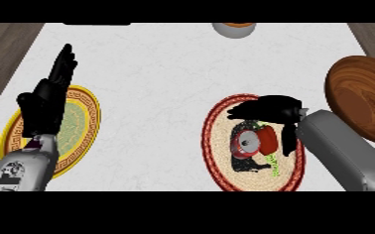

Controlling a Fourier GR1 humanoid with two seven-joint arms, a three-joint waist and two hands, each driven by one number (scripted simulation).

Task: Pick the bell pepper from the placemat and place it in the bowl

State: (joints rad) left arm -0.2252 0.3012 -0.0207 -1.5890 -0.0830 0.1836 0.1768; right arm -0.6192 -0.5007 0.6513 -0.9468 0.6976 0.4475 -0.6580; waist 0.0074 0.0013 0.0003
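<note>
At the far left, the robot's left hand (44, 106) stands near the view's edge, open, with its black fingers straight and pointing up the counter. Its grey left forearm (26, 168) comes in from the lower left corner. Beneath and just to the right of that hand lies a round plate with a yellow patterned rim and a pale green centre (93, 121), partly covered by the hand and forearm.

The white marbled counter top (161, 79) stretches across the middle. At its far edge, right of centre, a small grey round vessel with an orange inside (234, 29) is cut off by the top of the view.

Further right lies a round woven straw placemat with a red border (219, 139). The red bell pepper (270, 138) is over the middle of this placemat, with the greyish round face of a red can just to its left and green bits just below it. A black printed design is on the mat at its near side. The black right hand (271, 109) is over the pepper's far side and reaches down along its right side. I cannot tell whether it is clasped on the pepper or only spread above it. The grey right forearm (337, 148) slants in from the lower right.

At the right edge, apart from the placemat, a brown wooden bowl (355, 91) is partly out of view.
</note>
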